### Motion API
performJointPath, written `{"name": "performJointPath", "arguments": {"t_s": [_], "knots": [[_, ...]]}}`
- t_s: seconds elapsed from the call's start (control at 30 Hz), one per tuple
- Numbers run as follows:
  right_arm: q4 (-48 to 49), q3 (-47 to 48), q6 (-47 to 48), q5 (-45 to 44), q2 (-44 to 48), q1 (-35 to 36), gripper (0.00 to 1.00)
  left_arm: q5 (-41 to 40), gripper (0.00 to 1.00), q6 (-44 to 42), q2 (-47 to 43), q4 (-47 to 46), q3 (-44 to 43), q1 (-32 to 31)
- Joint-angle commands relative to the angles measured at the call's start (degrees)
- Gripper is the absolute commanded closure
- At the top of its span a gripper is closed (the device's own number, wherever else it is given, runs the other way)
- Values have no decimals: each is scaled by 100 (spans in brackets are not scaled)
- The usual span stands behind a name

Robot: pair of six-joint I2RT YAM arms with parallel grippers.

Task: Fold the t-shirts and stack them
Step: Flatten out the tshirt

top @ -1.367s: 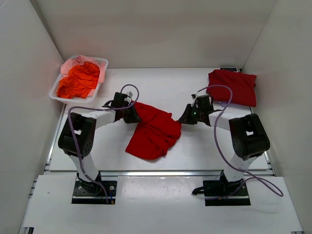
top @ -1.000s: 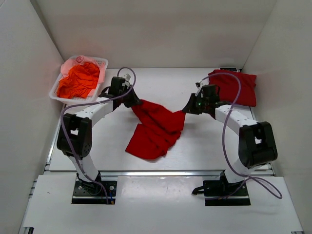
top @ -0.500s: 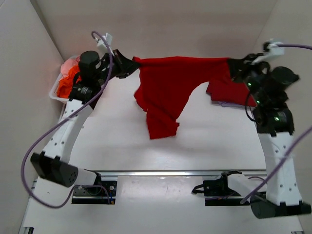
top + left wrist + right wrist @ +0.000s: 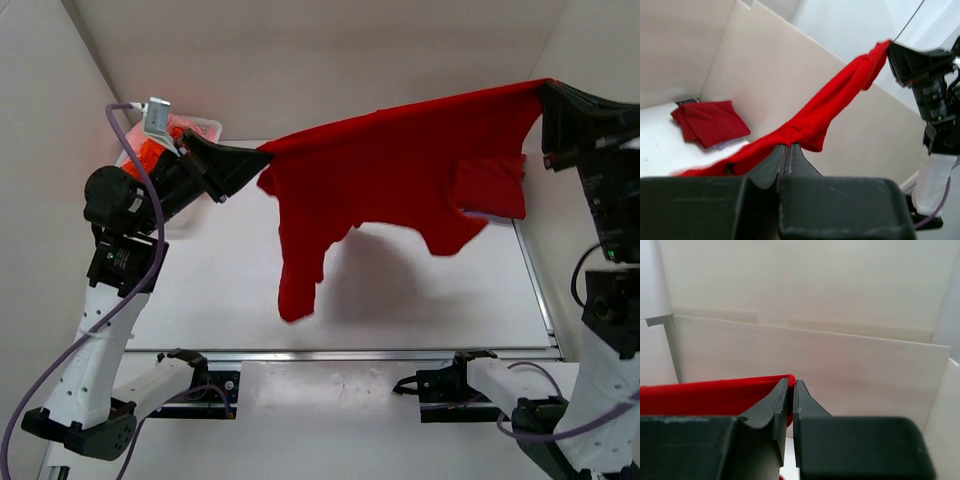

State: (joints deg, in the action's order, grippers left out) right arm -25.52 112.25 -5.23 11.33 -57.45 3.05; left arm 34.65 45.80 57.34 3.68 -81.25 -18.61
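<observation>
White table [image 4: 400,300] | my left gripper [image 4: 264,155] and right gripper [image 4: 545,88] clamp one t-shirt [image 4: 400,160], stretched aloft between them | folded t-shirt [image 4: 492,192] at far right corner | basket [image 4: 208,128] at far left corner holds orange cloth [image 4: 143,152]

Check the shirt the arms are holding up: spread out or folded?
Spread, not folded. The held t-shirt hangs stretched between the left tool and right tool, its lower edge dangling unevenly above the table.

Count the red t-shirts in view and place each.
2. A stretched t-shirt hangs between the left gripper and right gripper; a folded t-shirt lies at the table's far right. The basket, mostly hidden, may hold more.
</observation>
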Motion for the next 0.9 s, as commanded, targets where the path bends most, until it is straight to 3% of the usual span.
{"name": "performJointPath", "arguments": {"t_s": [0.0,0.1,0.23,0.37,0.4,0.47,0.5,0.53,0.57,0.63,0.77,0.87], "knots": [[117,227,647,-976,-1003,55,100,-442,100,122,-56,220,619,147],[318,114,278,-240,-1837,-15,100,-679,100,-62,13,379,1058,340],[556,244,453,-377,-3120,528,100,-1118,100,-396,628,458,1577,586],[590,1983,418,-481,-5579,591,100,-2004,100,-887,2188,633,1316,921],[1114,1629,348,-779,-5793,548,93,-2128,100,-1071,2776,712,1148,1034],[980,1931,242,-1316,-6268,486,34,-1981,77,-1240,3466,984,639,1280],[805,2063,286,-1544,-6444,486,26,-1902,58,-1327,3659,1029,611,1385],[637,1934,304,-1686,-6437,512,19,-1831,45,-1398,3670,960,654,1447],[610,1785,365,-1678,-6402,504,15,-1831,40,-1425,3627,898,811,1465],[242,1355,427,-1748,-6183,512,14,-1909,31,-1530,3346,819,1198,1431],[99,-305,392,-1354,-5357,617,20,-1831,32,-1680,2915,844,2172,1168],[495,-2160,383,-1240,-4364,924,35,-1822,31,-1794,2564,950,2956,913]]}}
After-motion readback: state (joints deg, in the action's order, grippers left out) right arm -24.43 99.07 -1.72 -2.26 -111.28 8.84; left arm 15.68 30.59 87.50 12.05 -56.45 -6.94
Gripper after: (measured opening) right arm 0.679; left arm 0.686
